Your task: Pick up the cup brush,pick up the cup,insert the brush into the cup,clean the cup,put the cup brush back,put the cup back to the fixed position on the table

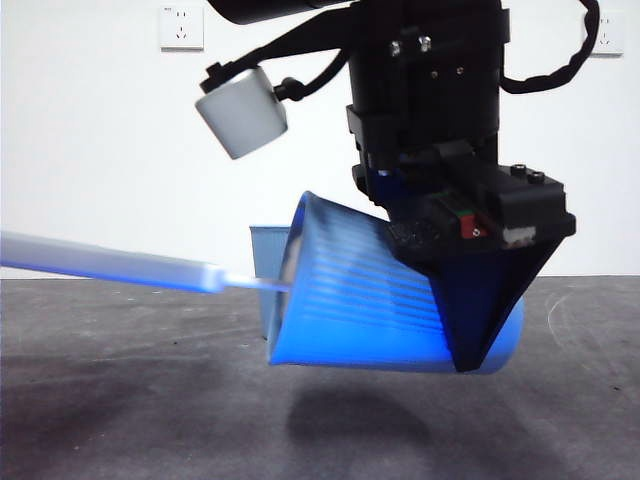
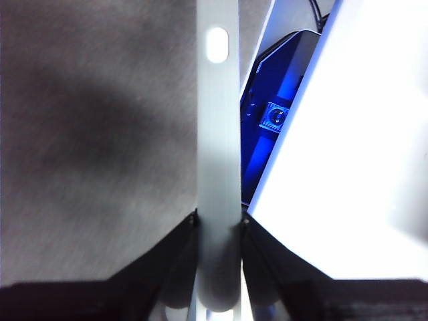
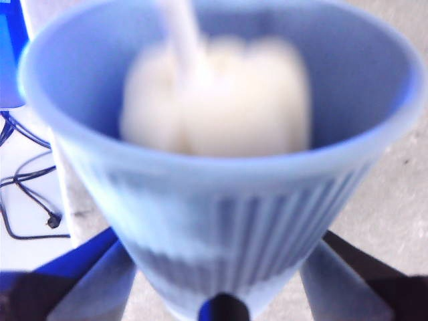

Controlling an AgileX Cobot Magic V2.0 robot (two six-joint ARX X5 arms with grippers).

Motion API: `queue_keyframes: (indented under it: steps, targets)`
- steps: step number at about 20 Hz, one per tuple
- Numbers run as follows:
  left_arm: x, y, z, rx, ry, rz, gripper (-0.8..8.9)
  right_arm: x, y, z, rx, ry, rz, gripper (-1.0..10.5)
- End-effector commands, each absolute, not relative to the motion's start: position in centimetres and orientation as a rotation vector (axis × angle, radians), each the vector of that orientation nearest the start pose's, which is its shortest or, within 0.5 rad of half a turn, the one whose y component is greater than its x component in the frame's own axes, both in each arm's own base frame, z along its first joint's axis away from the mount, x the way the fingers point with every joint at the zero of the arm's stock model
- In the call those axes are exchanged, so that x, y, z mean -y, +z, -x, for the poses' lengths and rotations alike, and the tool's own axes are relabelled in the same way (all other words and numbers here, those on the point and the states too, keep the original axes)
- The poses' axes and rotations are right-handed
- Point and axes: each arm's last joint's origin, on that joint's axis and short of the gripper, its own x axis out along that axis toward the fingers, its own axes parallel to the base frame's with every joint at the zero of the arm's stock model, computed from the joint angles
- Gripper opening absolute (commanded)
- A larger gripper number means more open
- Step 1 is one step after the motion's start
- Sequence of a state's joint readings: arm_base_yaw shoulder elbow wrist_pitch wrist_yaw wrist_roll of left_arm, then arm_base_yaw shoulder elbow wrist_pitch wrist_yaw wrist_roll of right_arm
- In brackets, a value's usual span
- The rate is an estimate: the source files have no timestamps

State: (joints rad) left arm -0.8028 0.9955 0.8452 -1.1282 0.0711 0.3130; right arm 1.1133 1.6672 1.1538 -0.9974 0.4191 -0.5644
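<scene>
Two arms busy: both grippers are loaded, so this looks like the cleaning step.
Front view: right gripper (image 1: 470, 300) clamps the tall ribbed blue plastic cup (image 1: 360, 310), tipped sideways above the dark grey matte table (image 1: 120, 420); the slim grey-handled cup brush (image 1: 110, 265) enters its mouth. A second blue cup (image 1: 268, 262) sits behind.
Left wrist view: left gripper (image 2: 219, 231) is closed on the brush handle (image 2: 218, 134), which runs straight out between the fingers.
Right wrist view: cup (image 3: 221, 194) squeezed between both fingers, cream sponge head (image 3: 221, 100) deep inside.
Next move: probably scrub, then draw the brush straight out along the cup's axis.
</scene>
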Motion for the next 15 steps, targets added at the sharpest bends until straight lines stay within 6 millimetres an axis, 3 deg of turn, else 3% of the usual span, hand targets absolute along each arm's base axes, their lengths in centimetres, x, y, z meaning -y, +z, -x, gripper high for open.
queue_keyframes:
  steps: [1, 7, 15]
  targets:
    - [10.2, 26.0, -10.2, -1.125, -0.87, -0.73, -0.09, -26.0, 20.3, -14.0, -0.98, 0.885, 1.537, -0.2]
    - [8.0, 26.6, -8.3, -1.175, -0.843, -0.743, -0.09, -26.0, 20.3, -14.0, -0.972, 0.885, 1.531, -0.2]
    - [8.7, 26.6, -8.9, -1.122, -0.873, -0.727, -0.09, -26.1, 20.3, -14.0, -0.97, 0.876, 1.511, -0.2]
